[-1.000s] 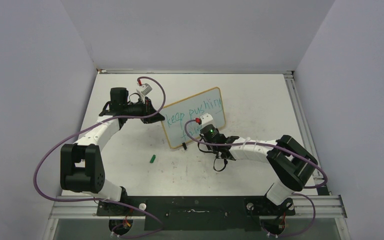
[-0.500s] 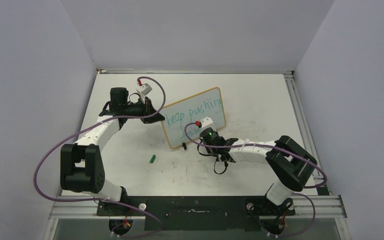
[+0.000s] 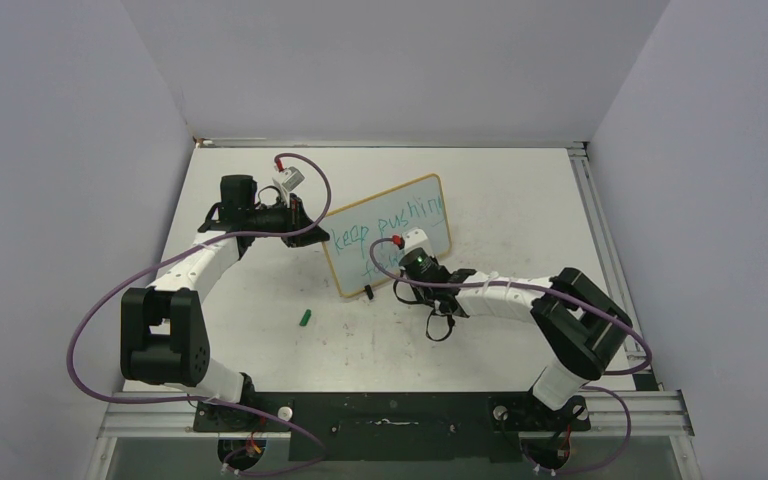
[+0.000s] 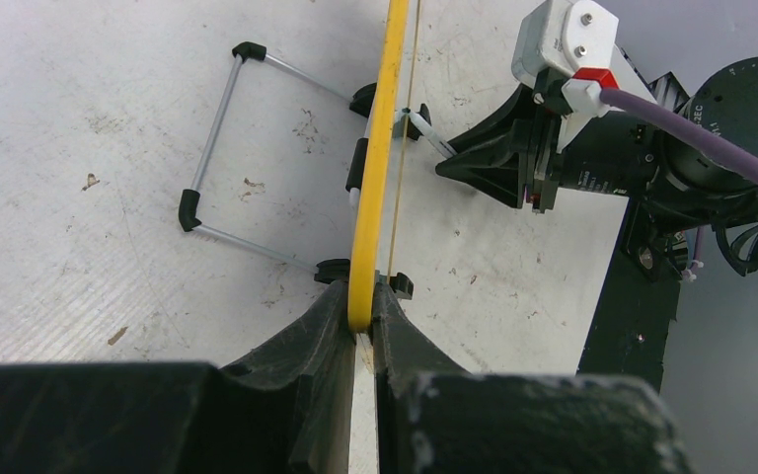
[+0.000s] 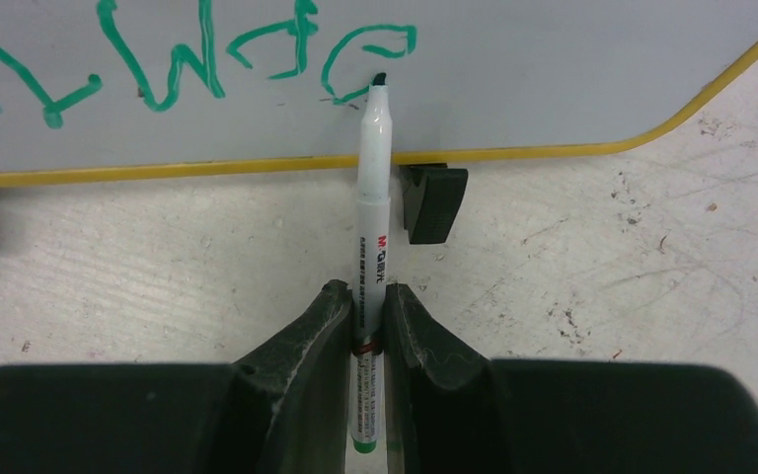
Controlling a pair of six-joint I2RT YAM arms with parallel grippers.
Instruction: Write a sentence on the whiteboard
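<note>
The large scuffed white tabletop (image 3: 520, 200) carries the small white whiteboard with the thin yellow frame (image 3: 348, 268) near its centre. The board stands on its long edge, face turned toward the right arm, which puts the writing surface within that arm's reach.

The left gripper (image 4: 360, 316) is closed on the board's left end, with the yellow rim pinched between its jaws. Judged purpose: to brace the board against the pen's push. A thin wire stand (image 4: 212, 148) sits behind the board, on its far side.

The right gripper (image 5: 365, 306) is clamped on the lower barrel of the white-bodied green marker (image 5: 373, 197). The marker points straight out from the jaws, so the arm's travel steers the nib directly.

The nib touches the board just above the near frame, at the end of a green loop in the sentence (image 3: 388, 225). The upper line reads "keep pushing". The right arm partly hides the lower line.

A small green piece (image 3: 304, 318), probably the cap, lies apart on the table, near and left of the board.
</note>
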